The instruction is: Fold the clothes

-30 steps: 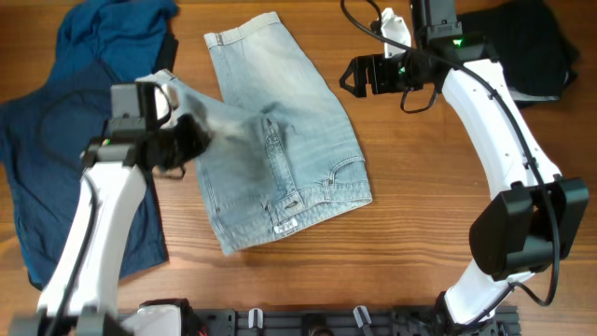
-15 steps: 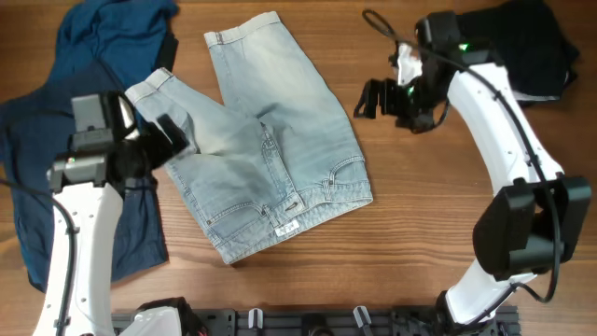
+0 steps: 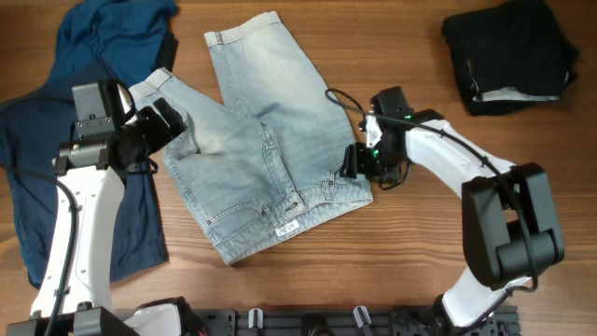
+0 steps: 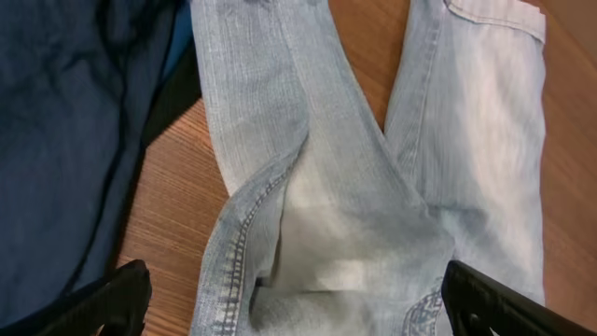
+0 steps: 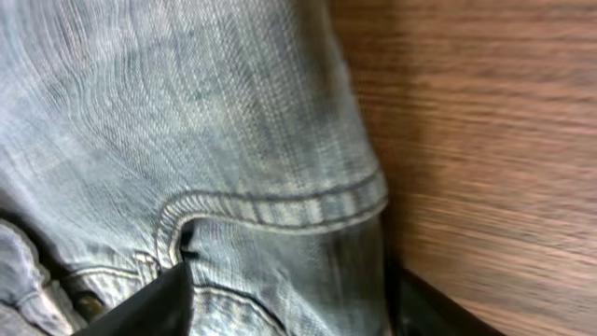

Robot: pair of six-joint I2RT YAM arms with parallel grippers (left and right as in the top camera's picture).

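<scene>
Denim shorts [image 3: 270, 121] flat on bench [image 3: 401, 252]. Left claw [image 3: 166, 126], fingers apart, over their 9 o'clock edge. Right claw [image 3: 357, 161], fingers apart, straddles their 3 o'clock edge.

Tabletop [image 3: 401, 271]: one. Garments on it: four. One pair pale denim shorts [image 3: 270, 140]. Two blue garments overlapping at left: brighter blue garment [image 3: 112, 33], navy garment [image 3: 37, 187]. One black garment [image 3: 513, 47]. Robot arms: two, left arm [image 3: 89, 215], right arm [image 3: 448, 159]. Hands: two, left hand [image 3: 171, 126], right hand [image 3: 354, 161].
</scene>
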